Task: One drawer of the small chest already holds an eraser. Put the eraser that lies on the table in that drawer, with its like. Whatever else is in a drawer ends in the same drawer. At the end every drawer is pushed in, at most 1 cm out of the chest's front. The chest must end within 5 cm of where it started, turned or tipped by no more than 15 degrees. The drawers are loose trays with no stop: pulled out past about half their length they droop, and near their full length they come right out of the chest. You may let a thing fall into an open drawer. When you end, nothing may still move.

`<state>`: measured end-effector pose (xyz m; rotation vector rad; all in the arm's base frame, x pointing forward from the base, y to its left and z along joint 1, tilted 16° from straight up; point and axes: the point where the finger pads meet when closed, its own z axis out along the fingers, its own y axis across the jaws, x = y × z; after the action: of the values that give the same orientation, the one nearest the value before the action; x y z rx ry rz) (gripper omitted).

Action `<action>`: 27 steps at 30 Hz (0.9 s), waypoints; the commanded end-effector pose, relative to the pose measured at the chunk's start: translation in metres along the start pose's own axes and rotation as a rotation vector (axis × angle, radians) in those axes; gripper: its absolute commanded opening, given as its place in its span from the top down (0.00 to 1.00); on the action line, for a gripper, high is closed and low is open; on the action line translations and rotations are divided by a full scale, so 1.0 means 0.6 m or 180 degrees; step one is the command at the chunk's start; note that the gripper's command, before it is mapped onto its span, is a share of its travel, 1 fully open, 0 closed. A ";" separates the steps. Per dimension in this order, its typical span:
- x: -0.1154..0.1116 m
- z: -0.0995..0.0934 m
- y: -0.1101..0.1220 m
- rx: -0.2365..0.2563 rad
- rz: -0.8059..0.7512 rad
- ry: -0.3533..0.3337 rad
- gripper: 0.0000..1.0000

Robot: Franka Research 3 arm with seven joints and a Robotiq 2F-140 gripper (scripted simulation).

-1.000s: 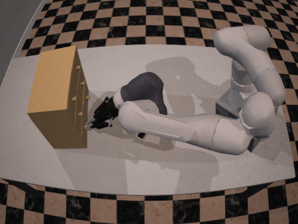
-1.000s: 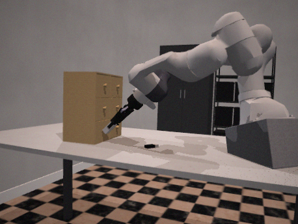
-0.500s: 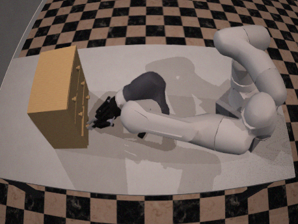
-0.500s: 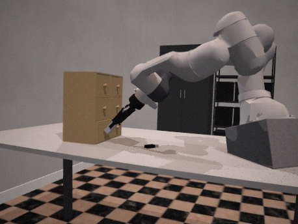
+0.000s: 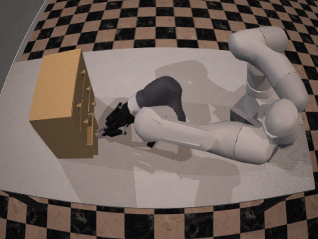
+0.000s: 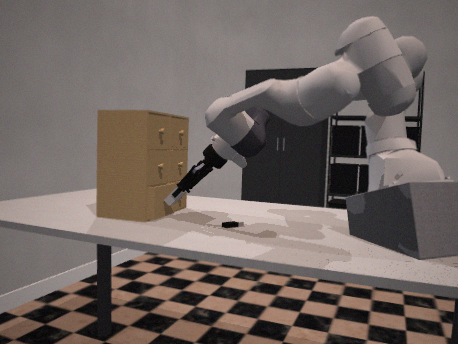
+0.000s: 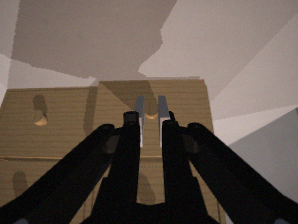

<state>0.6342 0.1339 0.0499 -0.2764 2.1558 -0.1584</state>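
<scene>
The wooden chest point(image 5: 57, 87) point(image 6: 122, 165) point(image 7: 65, 140) stands upright, with two columns of three drawers. Its bottom drawer on the side nearer the exterior camera point(image 5: 89, 138) point(image 6: 158, 202) point(image 7: 187, 102) stands a little out of the front; its contents cannot be made out. The other drawers look pushed in. My gripper point(image 5: 98, 135) point(image 6: 169, 201) point(image 7: 151, 106) reaches down at a slant to this drawer, its narrow-set fingers shut on the knob point(image 7: 151, 114). The eraser point(image 5: 151, 144) point(image 6: 231, 224), black with a light end, lies on the table, partly hidden by the arm in the top view.
The table point(image 5: 104, 187) point(image 6: 60, 216) carries the chest and the arm's grey base block point(image 6: 382, 215). The arm's forearm point(image 5: 187, 133) passes high above the eraser in the top view. Other drawer knobs point(image 5: 83, 72) point(image 6: 161, 136) point(image 7: 41, 118) stick out of the chest's front.
</scene>
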 end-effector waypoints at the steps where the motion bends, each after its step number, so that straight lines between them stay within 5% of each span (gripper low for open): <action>1: 0.006 -0.006 0.001 -0.0004 -0.0012 -0.0005 0.92; 27: 0.042 -0.042 0.000 -0.0004 -0.0012 -0.0005 0.92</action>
<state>0.6019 0.1278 0.0441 -0.2808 2.1554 -0.1610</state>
